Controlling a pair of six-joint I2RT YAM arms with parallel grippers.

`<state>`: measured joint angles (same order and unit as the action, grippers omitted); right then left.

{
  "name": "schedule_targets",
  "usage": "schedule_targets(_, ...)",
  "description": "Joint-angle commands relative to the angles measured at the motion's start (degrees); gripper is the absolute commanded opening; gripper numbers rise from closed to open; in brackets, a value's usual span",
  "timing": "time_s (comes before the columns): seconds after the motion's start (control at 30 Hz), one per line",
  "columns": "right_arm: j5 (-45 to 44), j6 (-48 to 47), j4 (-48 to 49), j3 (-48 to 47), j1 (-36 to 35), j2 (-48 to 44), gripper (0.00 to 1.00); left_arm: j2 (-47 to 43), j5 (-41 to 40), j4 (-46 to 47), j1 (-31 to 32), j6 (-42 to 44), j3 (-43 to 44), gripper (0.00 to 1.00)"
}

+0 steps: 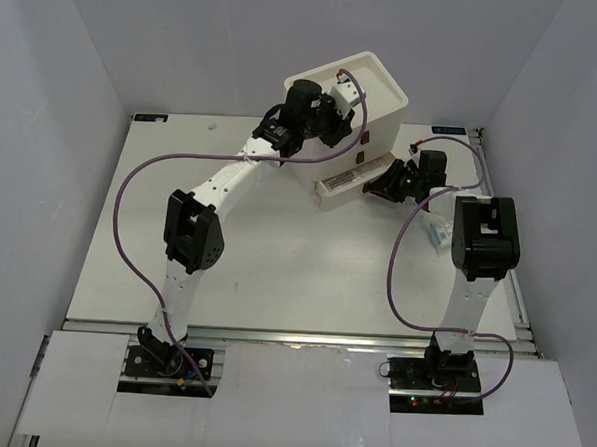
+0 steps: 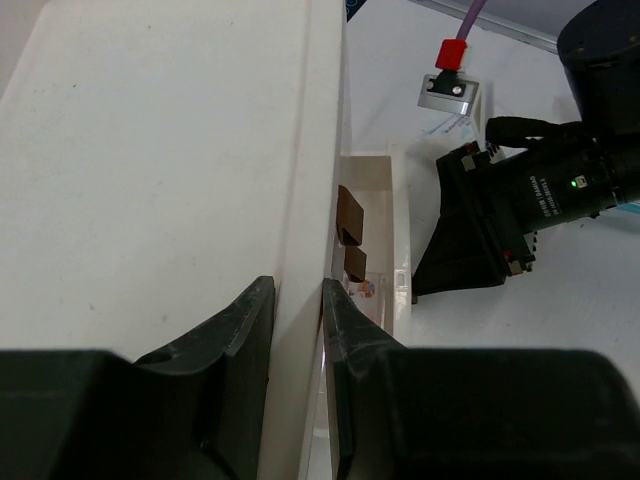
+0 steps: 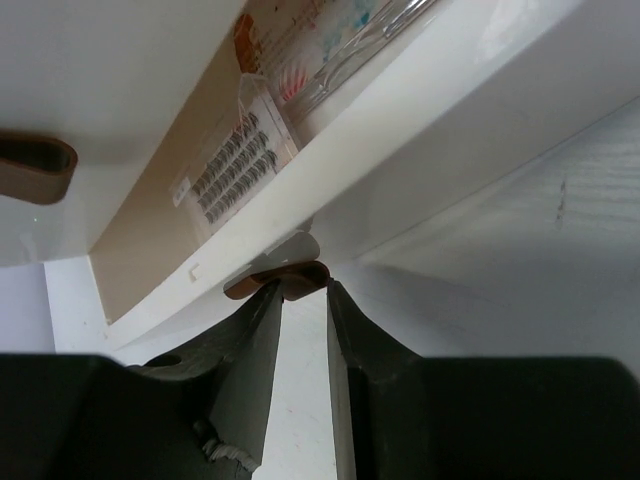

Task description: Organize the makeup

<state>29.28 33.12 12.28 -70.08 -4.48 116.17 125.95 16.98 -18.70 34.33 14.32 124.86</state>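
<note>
- Left tool (image 2: 297, 325): narrow, clamped on the wall of the white drawer box (image 2: 150, 180)
- Right tool (image 3: 300, 300): narrow, pinching the brown handle (image 3: 280, 282) of the open drawer (image 3: 420, 110)
- Sachets (image 3: 235, 160): lying inside that drawer

Arms: two. Left arm (image 1: 191, 233), right arm (image 1: 485, 238).
White drawer box (image 1: 379, 91): one, far centre.
Open drawer (image 1: 332, 187): one.
Brown handle (image 2: 349, 215): two showing on the box front.
Lash card (image 3: 232, 165) in the drawer: one.
Printed packs (image 3: 330, 45) beyond it: count unclear.
Blue-print sachet (image 1: 437, 232) on table (image 1: 276, 262), right side: one made out.
</note>
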Motion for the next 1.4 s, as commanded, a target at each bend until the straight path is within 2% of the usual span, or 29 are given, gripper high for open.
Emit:
schedule_targets(0.0, -0.4, 2.5, 8.0, -8.6, -1.1, 3.2, 0.31, 2.2, 3.8, -5.6, -0.1, -2.2, -2.0, 0.35)
schedule_targets(0.2, -0.5, 2.4, 9.1, -14.7, -1.1, 8.9, 0.30, 2.3, 4.4, -5.5, -0.3, -3.4, -1.8, 0.35)
schedule_targets(0.43, 0.9, -1.3, 11.4, -11.7, -0.7, 7.5, 0.33, 2.5, 1.9, -5.4, -0.5, -6.5, -0.2, 0.39)
schedule_targets(0.5, 2.2, -4.6, 10.7, -8.3, -0.1, 3.8, 0.33, 2.3, 0.6, -5.0, -0.7, -7.9, 1.2, 0.44)
schedule_targets(0.63, 7.3, -18.3, 3.2, -3.4, 0.4, -6.4, 0.38, 1.1, -4.5, -2.6, -1.0, -12.4, 4.1, 0.66)
schedule_targets(0.67, 8.3, -22.1, 0.1, -3.1, 0.4, -8.5, 0.41, 0.7, -5.5, -1.9, -1.0, -13.9, 4.9, 0.75)
schedule_targets(0.77, 10.6, -36.8, -14.4, -2.7, 0.6, -16.6, 0.47, 0.4, -8.8, 0.6, -1.5, -17.2, 8.8, 0.94)
schedule_targets(0.87, 9.6, -47.4, -25.8, -1.2, 1.0, -23.3, 0.55, -1.1, -9.5, 4.2, -2.3, -22.0, 10.8, 0.98)
schedule_targets(1.0, 6.1, -52.3, -31.0, 2.3, 2.5, -30.4, 0.64, -4.1, -9.3, 5.1, -2.7, -24.4, 10.5, 0.98)
schedule_targets(1.1, 7.1, -54.4, -31.6, 5.2, 6.0, -32.5, 0.74, -12.1, -8.1, 5.2, -2.7, -23.8, 6.0, 0.98)
schedule_targets(1.17, 8.2, -56.5, -32.1, 6.5, 7.9, -32.9, 0.81, -18.0, -7.8, 5.4, -2.8, -22.4, -0.4, 0.98)
schedule_targets(1.3, 1.2, -54.0, -32.4, 8.0, 10.8, -32.8, 0.82, -33.7, -7.0, 6.5, -3.8, -20.1, -19.1, 0.98)
schedule_targets(1.37, -2.4, -49.8, -32.4, 9.5, 13.2, -33.5, 0.81, -40.4, -7.4, 9.4, -5.0, -20.2, -32.7, 0.98)
